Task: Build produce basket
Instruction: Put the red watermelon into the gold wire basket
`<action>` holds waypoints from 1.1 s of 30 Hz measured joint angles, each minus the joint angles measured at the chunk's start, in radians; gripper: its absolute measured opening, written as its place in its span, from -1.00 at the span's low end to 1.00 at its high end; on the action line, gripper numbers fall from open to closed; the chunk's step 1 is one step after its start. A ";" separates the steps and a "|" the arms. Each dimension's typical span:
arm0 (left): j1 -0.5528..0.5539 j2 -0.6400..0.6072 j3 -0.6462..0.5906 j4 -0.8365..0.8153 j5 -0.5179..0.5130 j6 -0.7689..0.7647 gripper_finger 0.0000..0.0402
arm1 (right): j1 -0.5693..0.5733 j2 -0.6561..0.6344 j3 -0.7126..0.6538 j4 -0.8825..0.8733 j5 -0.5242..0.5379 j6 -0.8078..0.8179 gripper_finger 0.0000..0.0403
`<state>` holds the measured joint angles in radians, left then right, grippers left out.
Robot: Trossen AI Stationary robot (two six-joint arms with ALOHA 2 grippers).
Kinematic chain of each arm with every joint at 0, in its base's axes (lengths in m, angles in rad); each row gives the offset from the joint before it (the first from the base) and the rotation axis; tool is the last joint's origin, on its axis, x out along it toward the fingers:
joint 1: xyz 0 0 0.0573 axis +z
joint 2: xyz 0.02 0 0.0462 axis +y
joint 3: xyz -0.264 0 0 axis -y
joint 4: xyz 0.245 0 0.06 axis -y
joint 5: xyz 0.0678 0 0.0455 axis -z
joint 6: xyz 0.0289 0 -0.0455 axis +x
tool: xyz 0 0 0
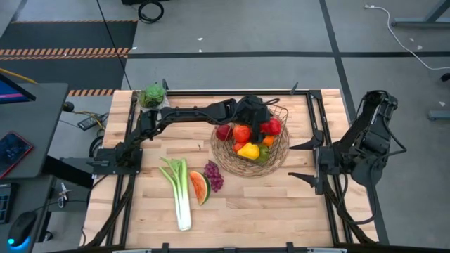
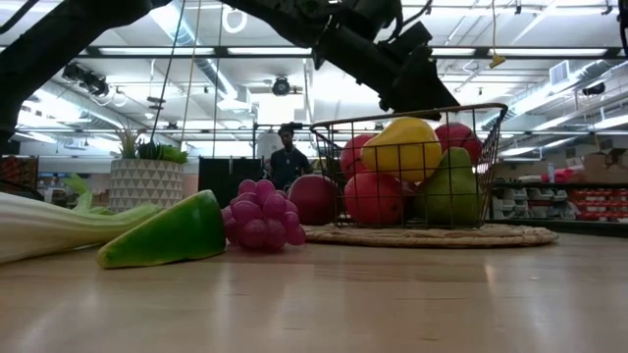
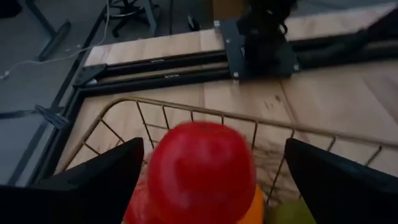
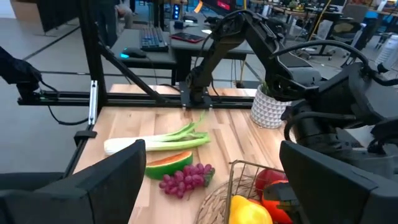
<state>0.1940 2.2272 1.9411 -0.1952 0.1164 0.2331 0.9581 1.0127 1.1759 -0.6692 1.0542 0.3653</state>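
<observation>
Left gripper released, fingers spread above red apple in basket. Right gripper waits spread at table's right. Leek, watermelon slice, grapes beside basket.

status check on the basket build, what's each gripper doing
Left gripper open over the basket, red apple between its fingers. Right gripper open, parked at table's right. Leek, watermelon slice, grapes on table, path unobstructed.

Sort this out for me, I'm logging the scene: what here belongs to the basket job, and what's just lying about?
Job: basket; apples, yellow pepper inside; leek, watermelon slice, grapes on the table; left claw above the basket.
Lying about: potted plant.
</observation>
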 joint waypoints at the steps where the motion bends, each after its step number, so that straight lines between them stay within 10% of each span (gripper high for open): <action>1: -0.005 0.000 0.000 -0.010 -0.001 0.016 0.98 | 0.000 0.001 0.000 0.001 0.000 0.001 0.85; 19: -0.083 -0.284 0.001 -0.579 0.100 0.084 0.95 | -0.001 0.010 -0.001 0.012 -0.027 0.006 0.85; 33: -0.299 -0.350 -0.093 -0.898 -0.263 -0.077 0.95 | -0.001 0.017 -0.001 0.048 -0.064 -0.002 0.85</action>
<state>-0.1054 1.8769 1.8486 -1.0935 -0.1466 0.1561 0.9573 1.0298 1.1751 -0.6216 0.9897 0.3637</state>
